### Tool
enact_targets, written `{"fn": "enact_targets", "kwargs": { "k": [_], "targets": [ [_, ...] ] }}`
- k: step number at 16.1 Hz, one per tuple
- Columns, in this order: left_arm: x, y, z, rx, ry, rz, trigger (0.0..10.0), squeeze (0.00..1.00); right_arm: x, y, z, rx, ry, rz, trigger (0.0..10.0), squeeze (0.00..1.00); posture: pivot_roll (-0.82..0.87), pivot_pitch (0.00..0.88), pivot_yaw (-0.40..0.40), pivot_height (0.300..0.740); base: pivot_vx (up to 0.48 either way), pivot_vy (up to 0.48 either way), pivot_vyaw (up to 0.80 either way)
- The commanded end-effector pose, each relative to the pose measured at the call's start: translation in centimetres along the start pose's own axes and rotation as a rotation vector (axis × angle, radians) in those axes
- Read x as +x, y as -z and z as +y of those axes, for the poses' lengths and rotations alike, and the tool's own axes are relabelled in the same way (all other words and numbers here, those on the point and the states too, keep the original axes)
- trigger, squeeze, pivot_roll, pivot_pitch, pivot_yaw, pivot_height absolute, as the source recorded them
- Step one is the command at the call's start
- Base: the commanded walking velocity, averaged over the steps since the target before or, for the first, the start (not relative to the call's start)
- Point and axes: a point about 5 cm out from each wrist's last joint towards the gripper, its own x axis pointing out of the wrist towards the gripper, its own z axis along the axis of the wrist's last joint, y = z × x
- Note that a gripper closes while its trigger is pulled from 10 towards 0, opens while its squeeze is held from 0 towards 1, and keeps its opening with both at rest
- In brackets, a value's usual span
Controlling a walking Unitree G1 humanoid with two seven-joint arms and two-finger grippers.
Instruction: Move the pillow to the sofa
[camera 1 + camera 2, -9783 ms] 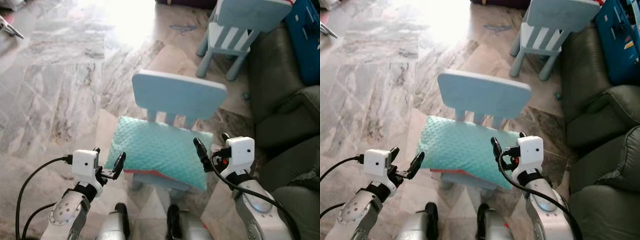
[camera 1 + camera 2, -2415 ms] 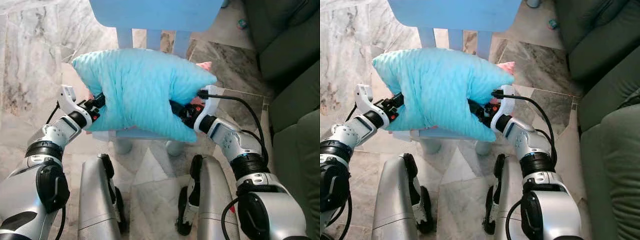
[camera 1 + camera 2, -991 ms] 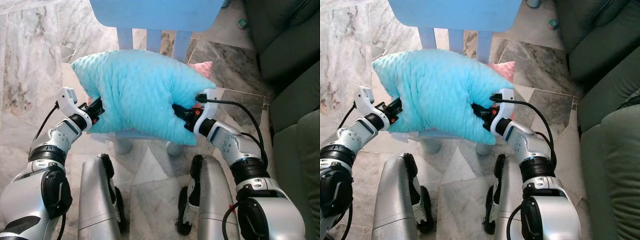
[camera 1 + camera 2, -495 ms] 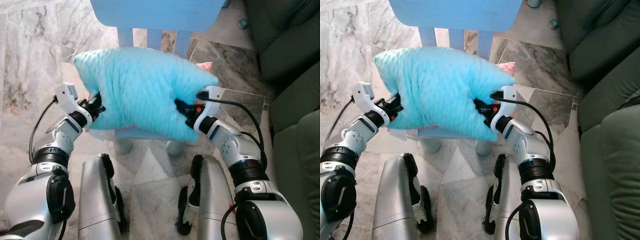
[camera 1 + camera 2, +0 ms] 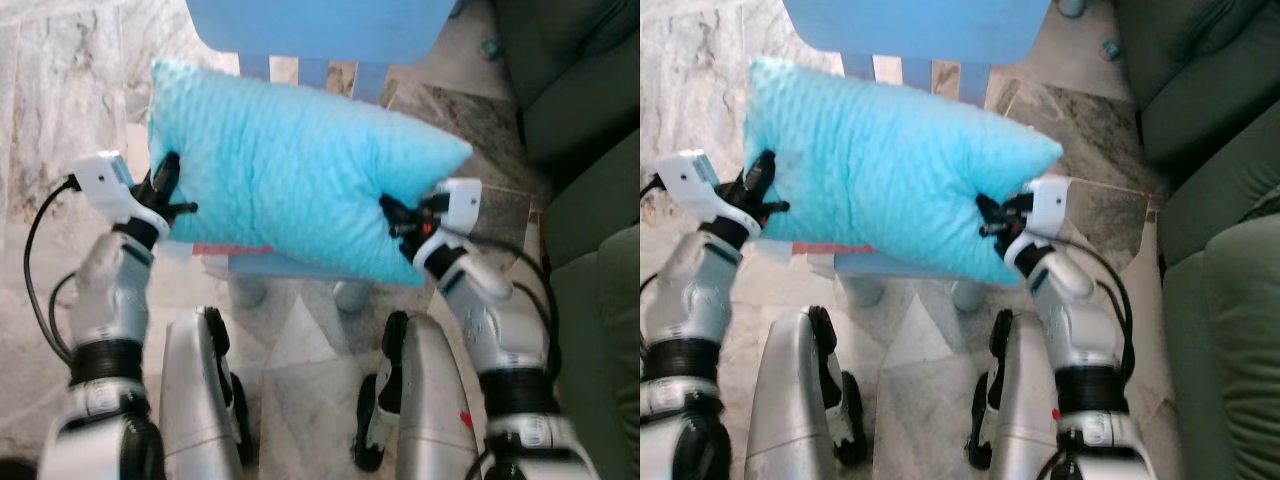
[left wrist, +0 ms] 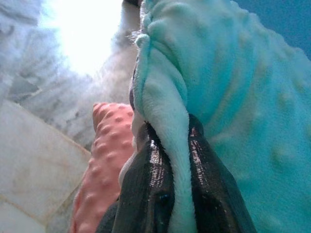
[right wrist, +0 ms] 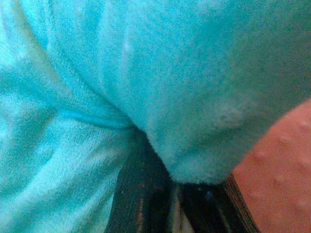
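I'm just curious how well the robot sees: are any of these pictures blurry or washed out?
Both eye views are smeared by motion, softening the pillow, left gripper and right gripper. The left wrist view is sharper on the fingers pinching the fabric, but a bright glare blows out one corner. The right wrist view is so close that the fabric looks soft and hazy.

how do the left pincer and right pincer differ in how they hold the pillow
The left pincer pinches the pillow at its higher end, near the robot's left; the right pincer grips the lower end, toward the green sofa. In the left wrist view a seam fold sits between the fingers; in the right wrist view the fabric bulges over them. Both are shut on the pillow.
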Motion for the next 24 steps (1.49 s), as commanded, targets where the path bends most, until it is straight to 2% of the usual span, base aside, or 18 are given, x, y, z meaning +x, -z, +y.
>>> {"fn": "enact_targets", "kwargs": {
  "k": [1,4,5,7,9,12,13,14,16,17,19,21,24],
  "targets": [
    [-0.9,-0.2,-0.7,0.062,-0.005,-0.039,0.0,0.0,-0.6,0.1,0.6,-0.052,0.011,-0.021,0.0,0.0,-0.01,0.327,-0.051,0.51,0.0,0.0,0.0],
    [-1.2,-0.6,-1.6,0.11,-0.04,-0.077,0.0,0.0,-0.8,-0.8,1.1,-0.096,0.04,-0.085,0.0,0.0,-0.01,0.274,-0.047,0.51,0.0,0.0,0.0],
    [-1.7,-1.0,-2.2,0.168,-0.048,-0.108,0.0,0.0,-1.1,-1.5,1.5,-0.138,0.076,-0.121,0.0,0.0,-0.01,0.25,-0.048,0.51,0.0,0.0,0.0],
    [-2.2,-1.6,-2.9,0.22,-0.058,-0.142,0.0,0.0,-1.4,-1.9,1.8,-0.17,0.107,-0.144,0.0,0.0,-0.01,0.234,-0.05,0.51,0.0,0.0,0.0],
    [-3.1,-1.4,-3.7,0.22,-0.084,-0.147,0.0,0.0,-2.2,-2.0,3.0,-0.236,0.148,-0.177,0.0,0.0,-0.01,0.21,-0.052,0.51,0.0,0.0,0.0],
    [-3.9,-0.3,-4.2,0.223,-0.077,-0.122,0.0,0.0,-2.7,-2.0,3.2,-0.287,0.218,-0.197,0.0,0.0,-0.01,0.196,-0.049,0.51,0.0,0.0,0.0],
    [-4.3,0.2,-4.5,0.19,-0.093,-0.103,0.0,0.0,-3.1,-1.9,3.5,-0.296,0.246,-0.193,0.0,0.0,-0.01,0.186,-0.045,0.51,0.0,0.0,0.0],
    [-4.6,0.7,-5.3,0.194,-0.062,-0.089,0.0,0.0,-3.4,-1.9,3.6,-0.299,0.273,-0.198,0.0,0.0,-0.01,0.178,-0.043,0.51,0.0,0.0,0.0],
    [-5.0,1.3,-6.1,0.184,-0.046,-0.072,0.0,0.0,-3.9,-1.8,3.2,-0.326,0.341,-0.187,0.0,0.0,-0.02,0.167,-0.038,0.51,0.0,0.0,0.0],
    [-5.1,1.8,-6.5,0.17,-0.045,-0.058,0.0,0.0,-4.2,-1.6,2.6,-0.356,0.421,-0.166,0.0,0.0,-0.02,0.162,-0.037,0.51,0.0,0.0,0.0],
    [-4.9,1.7,-6.3,0.17,-0.056,-0.065,0.0,0.0,-4.4,-1.8,2.1,-0.392,0.491,-0.165,0.0,0.0,-0.02,0.155,-0.034,0.51,0.0,0.0,0.0],
    [-4.4,1.3,-5.3,0.169,-0.095,-0.077,0.0,0.0,-4.5,-2.2,2.2,-0.445,0.526,-0.189,0.0,0.0,-0.02,0.146,-0.035,0.51,0.0,0.0,0.0],
    [-4.1,1.3,-5.1,0.174,-0.091,-0.074,0.0,0.0,-4.5,-2.4,2.2,-0.45,0.541,-0.205,0.0,0.0,-0.02,0.139,-0.032,0.51,0.0,0.0,0.0]
  ]
}}
